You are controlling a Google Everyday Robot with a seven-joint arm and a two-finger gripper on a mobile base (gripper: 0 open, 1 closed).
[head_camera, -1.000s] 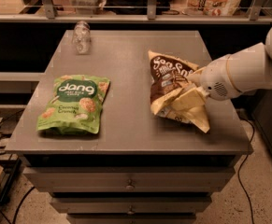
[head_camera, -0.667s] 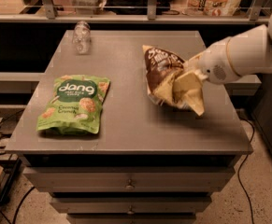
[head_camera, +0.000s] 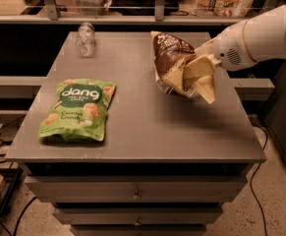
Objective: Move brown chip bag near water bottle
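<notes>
Chip bag (head_camera: pixel 174 63) clamped in gripper (head_camera: pixel 205 67), tilted, over table (head_camera: pixel 147 132) right rear. Bottle (head_camera: pixel 86 39) at left rear, well apart. Green pouch (head_camera: pixel 78 109) front left.

My feed is dim and warm, lit from above. The tabletop (head_camera: pixel 142 127) carries a dull sheen without hard glare. The gripper (head_camera: pixel 197 75), clamped on the brown chip bag (head_camera: pixel 168 58) above the right rear, casts a soft shadow beneath. The white arm (head_camera: pixel 260 33) reads brightest.
</notes>
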